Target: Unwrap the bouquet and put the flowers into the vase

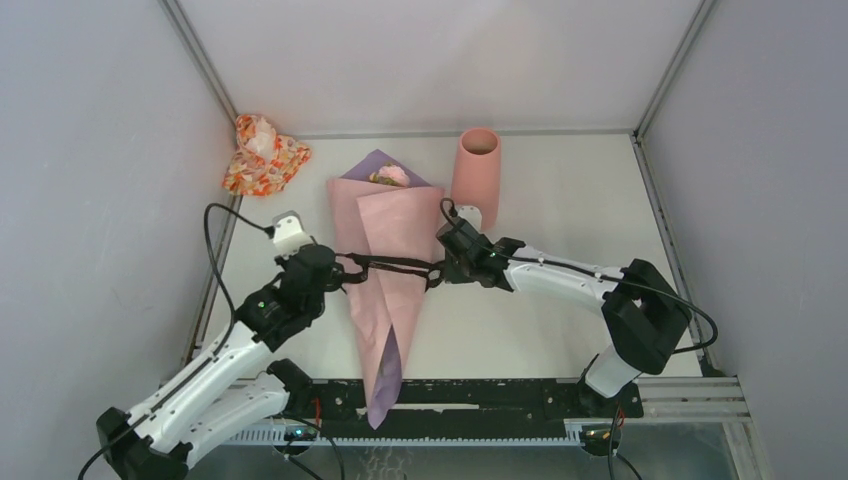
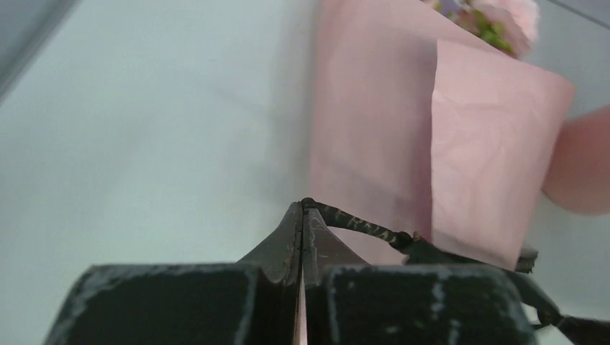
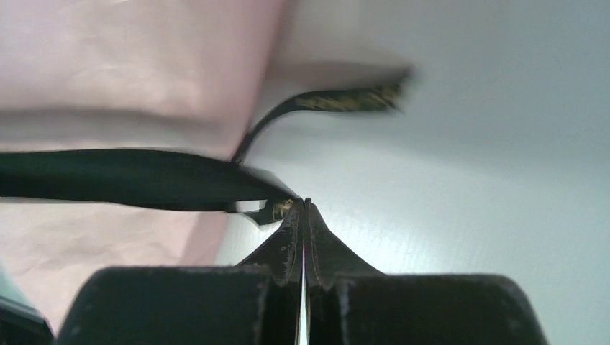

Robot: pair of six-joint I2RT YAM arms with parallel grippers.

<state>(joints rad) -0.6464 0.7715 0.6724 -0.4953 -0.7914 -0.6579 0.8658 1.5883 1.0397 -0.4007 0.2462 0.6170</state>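
**Bouquet (image 1: 385, 250) wrapped, ribbon gripped both sides**

Lies flat in the middle of the table (image 1: 560, 200), wide end just beside the upright vase (image 1: 476, 165), showing flowers (image 1: 390, 176) only at the paper's mouth. Judged barely begun: tied across by black ribbon (image 1: 395, 264), with untying, unwrapping and placing all left. Pinched at either ribbon end by left gripper (image 1: 345, 272) and right gripper (image 1: 437, 268), jaws pressed fully together.

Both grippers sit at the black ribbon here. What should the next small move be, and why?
Probably pull the left gripper and right gripper slightly outward, away from each other. Each is shut on an end of the black ribbon, which stretches across the bouquet and still binds its paper; an outward tug should loosen the tie.
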